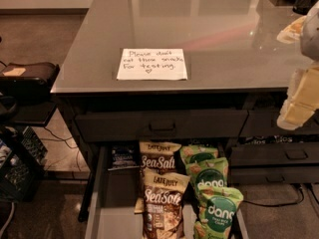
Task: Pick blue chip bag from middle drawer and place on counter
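Brown Sea Salt bags (162, 203) and green dang bags (212, 193) crowd the middle drawer (112, 215), so the gripper (298, 101), up at the counter's (224, 34) right edge fully open, should descend leftward onto the blue chip bag (123, 157) at back left.

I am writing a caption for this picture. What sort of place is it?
Probably an office or lab test area: a handwritten note on the counter says the snacks are for testing, the middle drawer is stocked with snack bags, and the gripper hangs at the right edge.
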Action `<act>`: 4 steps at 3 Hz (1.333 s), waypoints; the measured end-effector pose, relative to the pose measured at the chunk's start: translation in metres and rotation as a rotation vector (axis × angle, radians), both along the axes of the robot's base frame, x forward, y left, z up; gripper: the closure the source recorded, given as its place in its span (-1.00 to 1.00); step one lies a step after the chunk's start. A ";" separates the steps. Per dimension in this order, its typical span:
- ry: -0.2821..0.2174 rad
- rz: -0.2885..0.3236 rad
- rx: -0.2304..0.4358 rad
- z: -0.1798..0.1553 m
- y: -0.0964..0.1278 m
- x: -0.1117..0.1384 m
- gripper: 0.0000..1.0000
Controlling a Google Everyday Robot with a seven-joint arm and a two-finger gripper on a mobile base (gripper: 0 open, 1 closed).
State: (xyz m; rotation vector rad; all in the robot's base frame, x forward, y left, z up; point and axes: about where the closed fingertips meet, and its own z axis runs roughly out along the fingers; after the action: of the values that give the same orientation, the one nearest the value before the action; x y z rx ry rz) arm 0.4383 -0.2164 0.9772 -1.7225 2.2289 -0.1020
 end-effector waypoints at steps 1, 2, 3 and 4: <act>0.000 0.000 0.000 0.000 0.000 0.000 -1.00; -0.001 0.002 0.034 -0.012 0.006 -0.005 -1.00; 0.000 0.007 0.100 -0.039 0.025 -0.017 -1.00; 0.006 0.034 0.180 -0.083 0.054 -0.027 -1.00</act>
State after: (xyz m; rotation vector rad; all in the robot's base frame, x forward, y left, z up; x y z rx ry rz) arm 0.4113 -0.1620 0.8940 -1.6643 2.1399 0.1091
